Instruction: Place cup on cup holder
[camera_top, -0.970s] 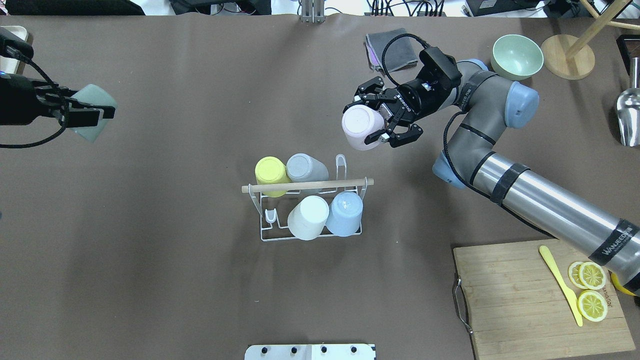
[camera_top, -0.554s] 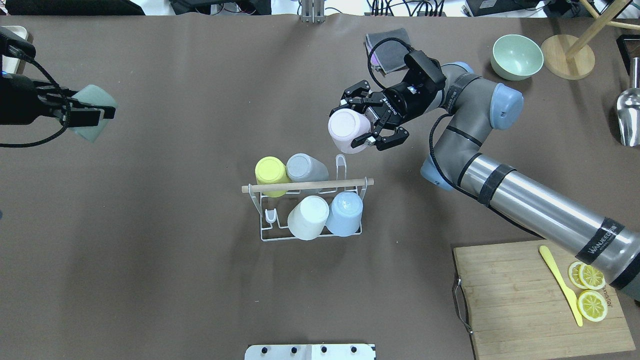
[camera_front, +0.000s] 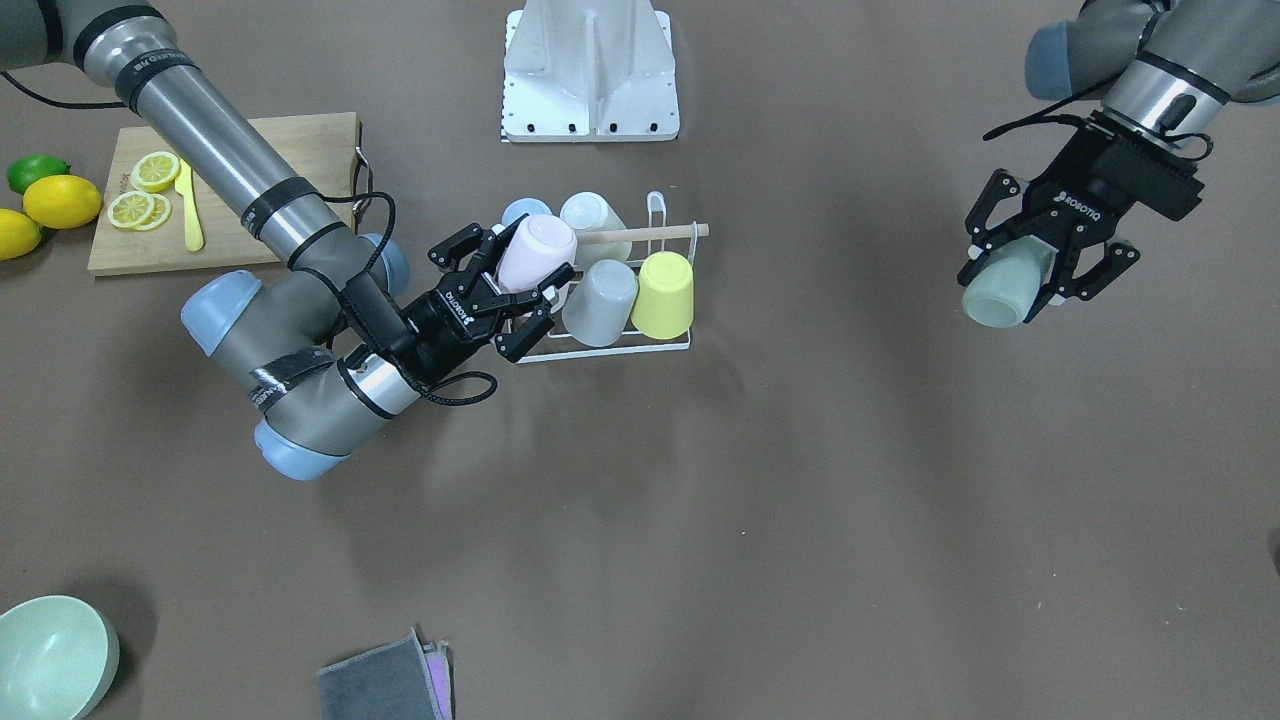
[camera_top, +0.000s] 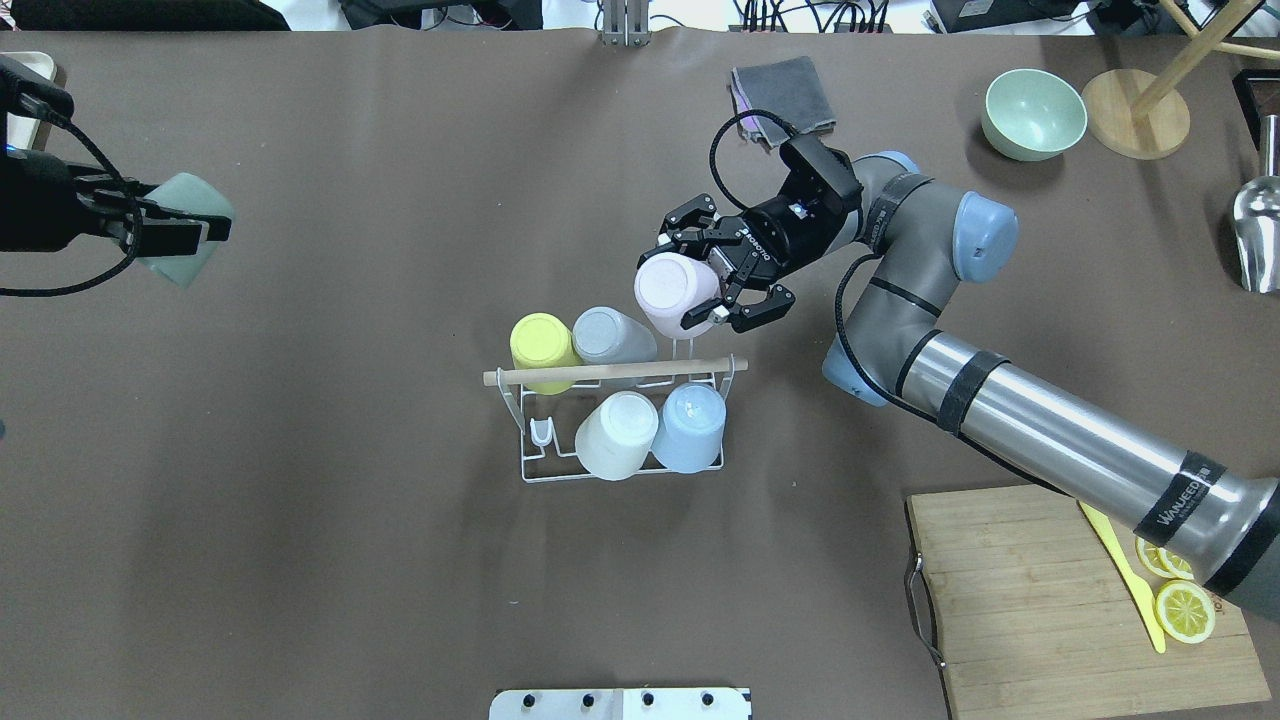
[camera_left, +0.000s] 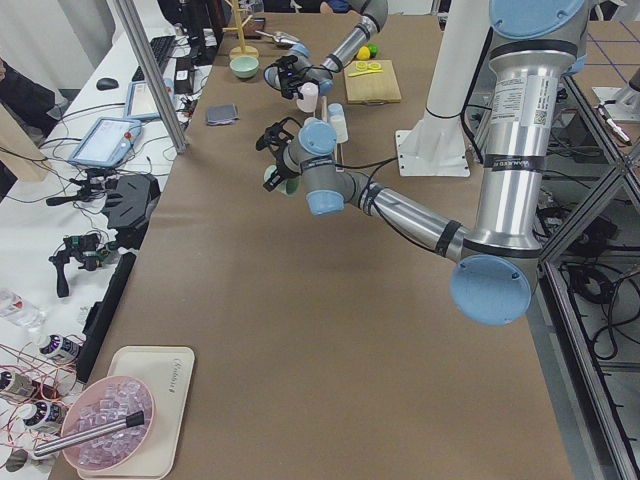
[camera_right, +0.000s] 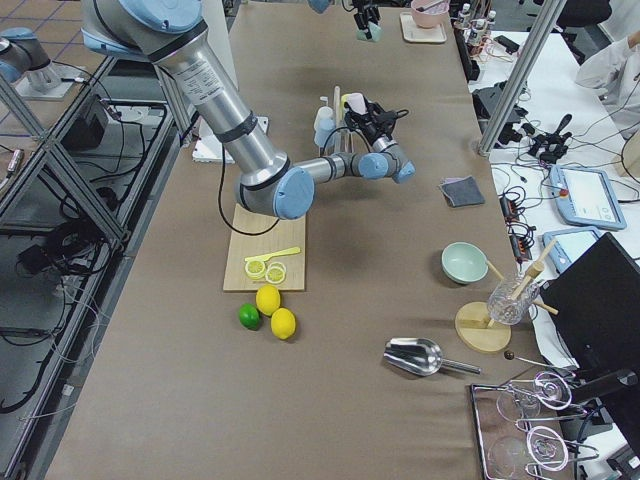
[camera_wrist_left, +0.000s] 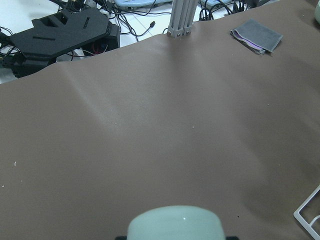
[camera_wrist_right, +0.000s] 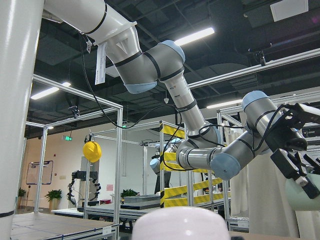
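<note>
The cup holder (camera_top: 612, 372) is a white wire rack with a wooden rod handle, mid-table; it also shows in the front view (camera_front: 650, 234). It holds yellow (camera_top: 540, 343), grey (camera_top: 610, 335), white (camera_top: 615, 435) and blue (camera_top: 690, 425) cups upside down. My right gripper (camera_top: 682, 287) is shut on a pink cup (camera_top: 672, 285), held tilted, base up, just above the rack's far right prong; in the front view the gripper (camera_front: 520, 268) holds the cup (camera_front: 535, 250) in the air over the rack's left end. My left gripper (camera_top: 175, 232) is shut on a pale green cup (camera_top: 195, 225) at the far left, well above the table.
A short free prong (camera_top: 540, 432) stands at the rack's near left. A cutting board (camera_top: 1040, 600) with lemon slices and a yellow knife lies at the near right. A green bowl (camera_top: 1033, 113), a grey cloth (camera_top: 785, 90), a wooden stand (camera_top: 1135, 125) and a metal scoop (camera_top: 1258, 235) sit at the back right.
My right gripper has carried the pink cup left and nearer, from beside the rack to just over its far right prong. The left arm has not moved.
</note>
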